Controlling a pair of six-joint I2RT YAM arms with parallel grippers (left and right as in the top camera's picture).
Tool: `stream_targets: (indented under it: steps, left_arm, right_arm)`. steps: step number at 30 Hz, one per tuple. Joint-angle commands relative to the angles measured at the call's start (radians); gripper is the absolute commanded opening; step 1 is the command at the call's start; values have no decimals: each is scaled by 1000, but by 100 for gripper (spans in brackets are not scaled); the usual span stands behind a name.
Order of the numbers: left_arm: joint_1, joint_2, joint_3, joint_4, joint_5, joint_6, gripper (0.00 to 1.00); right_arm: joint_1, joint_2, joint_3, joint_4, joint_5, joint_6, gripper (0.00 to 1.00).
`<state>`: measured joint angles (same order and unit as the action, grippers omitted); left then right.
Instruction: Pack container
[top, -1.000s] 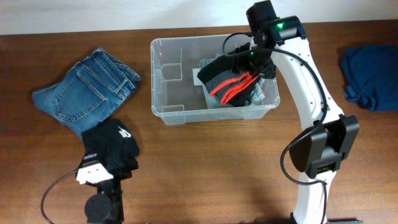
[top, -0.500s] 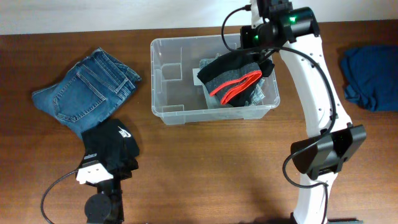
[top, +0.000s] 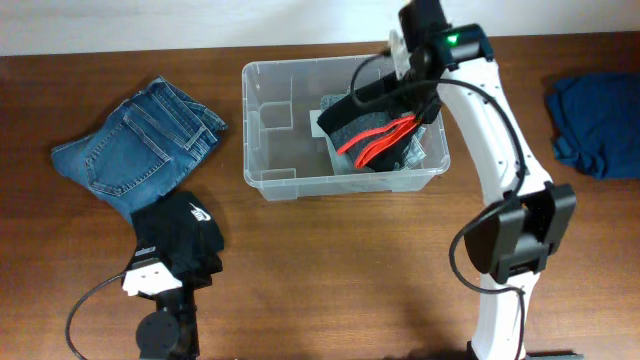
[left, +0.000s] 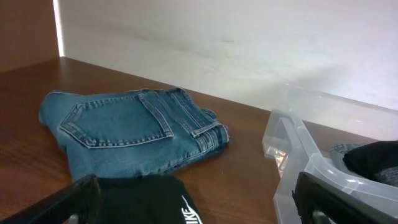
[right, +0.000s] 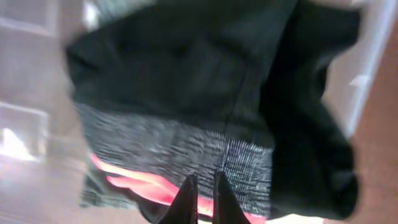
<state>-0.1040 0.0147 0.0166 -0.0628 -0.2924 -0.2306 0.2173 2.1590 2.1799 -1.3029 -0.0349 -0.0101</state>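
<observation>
We note the container (top: 280, 150) at the far middle of the wooden table (top: 340, 270), long side running left to right, rim up. In its right half lies a folded black and grey garment with orange-red stripes (top: 375, 130), resting partly on a paler grey cloth (top: 425, 150). The right gripper (right: 203, 186) hangs over this garment with its fingers drawn together, only a sliver between them. Whether the tips touch the fabric we cannot tell. The left gripper (left: 199, 208) sits low at the near left of the table with its fingers spread wide. A black garment with a white logo (top: 185, 232) lies beneath it. Folded jeans (top: 135, 150) lie left of the container, near it but not touching. A dark blue cloth (top: 595, 125) lies at the right edge, well apart from the container.
</observation>
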Motion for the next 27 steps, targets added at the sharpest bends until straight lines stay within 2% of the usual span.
stream_targets:
  steps: [1,10,15,22,27]
  left_arm:
    - [5,-8,-6,2,0,13,99]
    - [5,-8,-6,2,0,12,99]
    - [5,-8,-6,2,0,12,99]
    - [5,-8,-6,2,0,12,99]
    - [5,-8,-6,2,0,12,99]
  right_arm:
    - [-10,20,-82,-1,55,-52,4]
    - [-9,21,-279,15,119,-64,4]
    - [-8,24,-383,108,118,-64,4]
    - [-7,5,-291,103,118,-64,4]
    - [-7,-14,-72,49,118,-64,4]
